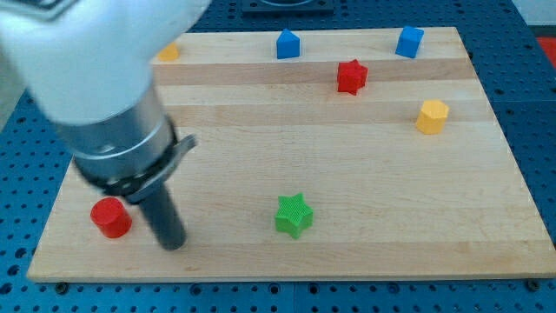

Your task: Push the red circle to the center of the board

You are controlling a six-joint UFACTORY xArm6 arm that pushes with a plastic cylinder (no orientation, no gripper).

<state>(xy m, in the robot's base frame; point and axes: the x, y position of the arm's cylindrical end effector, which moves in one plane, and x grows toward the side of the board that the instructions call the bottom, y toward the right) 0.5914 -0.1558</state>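
Observation:
The red circle (111, 217) lies near the bottom left corner of the wooden board (347, 148). My tip (173, 244) rests on the board just to the right of the red circle and slightly lower, with a narrow gap between them. The dark rod rises from the tip into the large grey and white arm body that covers the view's top left.
A green star (294, 216) lies at bottom centre. A red star (351, 76) and a yellow hexagon (432, 116) lie at the right. Two blue blocks (287, 43) (409, 41) sit along the top edge. A yellow block (168, 52) peeks out beside the arm.

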